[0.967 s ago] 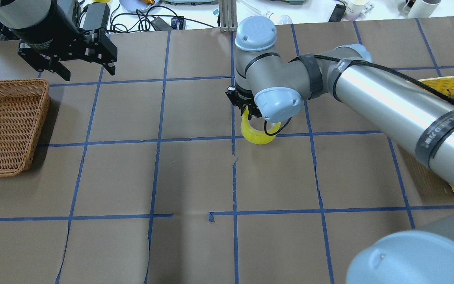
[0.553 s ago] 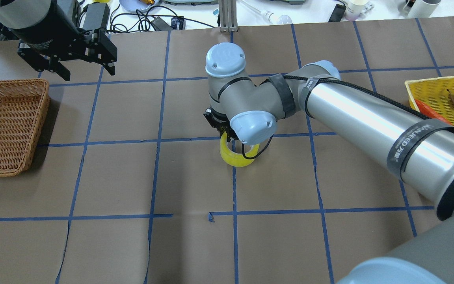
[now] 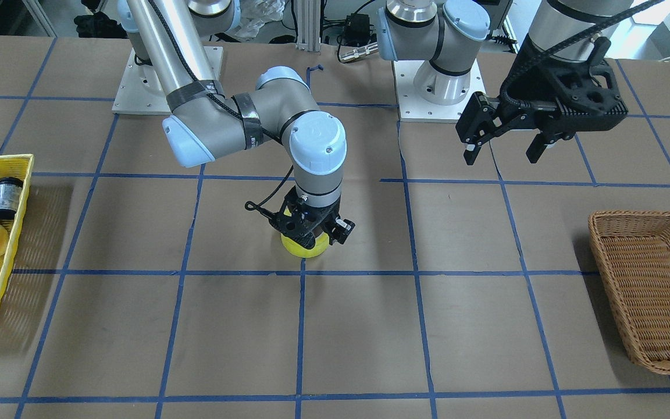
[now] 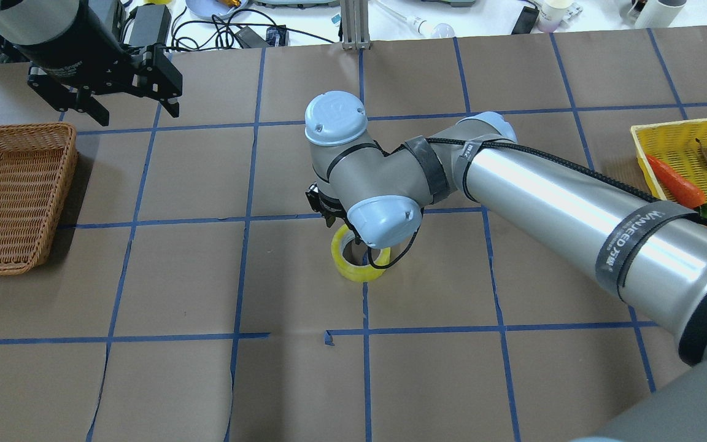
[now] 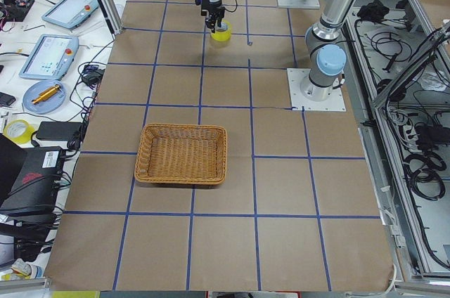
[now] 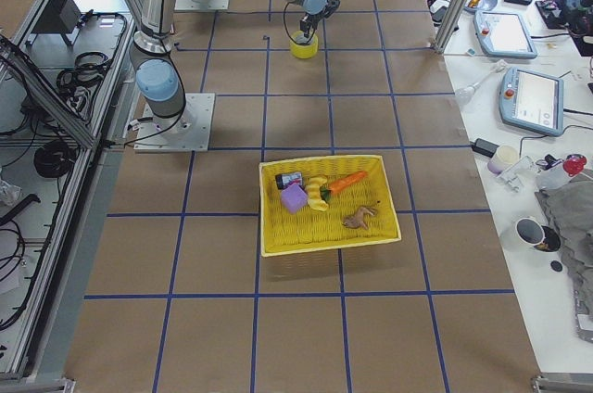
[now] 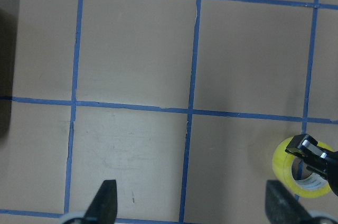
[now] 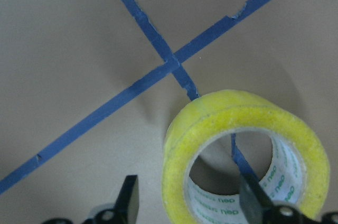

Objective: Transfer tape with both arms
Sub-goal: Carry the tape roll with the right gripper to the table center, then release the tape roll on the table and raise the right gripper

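The tape (image 4: 353,273) lies flat on the brown tabletop (image 4: 175,276), well apart from the wicker basket (image 4: 22,126) and out toward the middle. It sits over a blue grid line (image 4: 365,368), just beside a crossing of lines. The right gripper (image 3: 312,230) stands directly over the roll and points down. Its fingers (image 8: 128,195) are parted astride one side of the roll's wall, one outside the yellow rim and one inside the white core ring. In the right wrist view a strip of tabletop shows between the outer finger and the tape, so the gripper is spread rather than pinching the roll. The left gripper (image 4: 140,116) hangs in the air much nearer the wicker basket than the tape is, touching neither. Its fingers are spread wide with nothing between them. A yellow basket (image 4: 666,144) holding a toy carrot (image 4: 676,181) stands farther from the wicker basket than the tape does, at the opposite end of the tabletop.
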Motion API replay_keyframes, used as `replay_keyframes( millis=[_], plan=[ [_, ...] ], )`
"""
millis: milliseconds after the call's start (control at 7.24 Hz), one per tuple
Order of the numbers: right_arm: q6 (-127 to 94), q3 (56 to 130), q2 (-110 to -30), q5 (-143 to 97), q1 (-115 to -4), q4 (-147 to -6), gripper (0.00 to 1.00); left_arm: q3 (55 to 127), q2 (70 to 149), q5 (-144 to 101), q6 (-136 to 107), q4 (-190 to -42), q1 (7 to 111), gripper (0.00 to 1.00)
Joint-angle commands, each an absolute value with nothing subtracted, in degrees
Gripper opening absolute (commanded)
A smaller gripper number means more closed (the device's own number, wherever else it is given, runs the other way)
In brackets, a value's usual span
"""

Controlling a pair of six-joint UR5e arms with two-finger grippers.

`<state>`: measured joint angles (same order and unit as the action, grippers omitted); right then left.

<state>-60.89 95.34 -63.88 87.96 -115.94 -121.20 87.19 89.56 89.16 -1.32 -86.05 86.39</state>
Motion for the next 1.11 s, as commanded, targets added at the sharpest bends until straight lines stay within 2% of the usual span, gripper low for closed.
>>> replay_keyframes(
  millis=[0, 415, 691, 829, 967],
  plan=[
    [-55.33, 93.87, -68.01, 91.56, -112.18, -120.24, 1.0, 87.19, 89.56, 89.12, -1.32, -86.04, 86.4, 1.0],
    [-26.1, 93.86, -75.48, 91.49, -97.6, -112.78, 1.0, 88.67, 89.99, 89.47, -1.93, -86.31, 87.79, 1.0],
    [-14.38, 94.13, -80.91, 91.93, -89.95, -106.21, 1.0, 90.61, 92.54, 89.39, -9.81, -81.25, 94.36, 1.0],
    [-9.63, 93.61, -84.43, 91.67, -88.17, -102.87, 1.0, 93.31, 93.68, 89.38, -10.8, -79.91, 97.7, 1.0],
    [-7.93, 93.6, -87.33, 92.63, -88.33, -102.4, 1.0, 99.52, 94.56, 89.47, -11.25, -78.41, 99.3, 1.0]
  ],
)
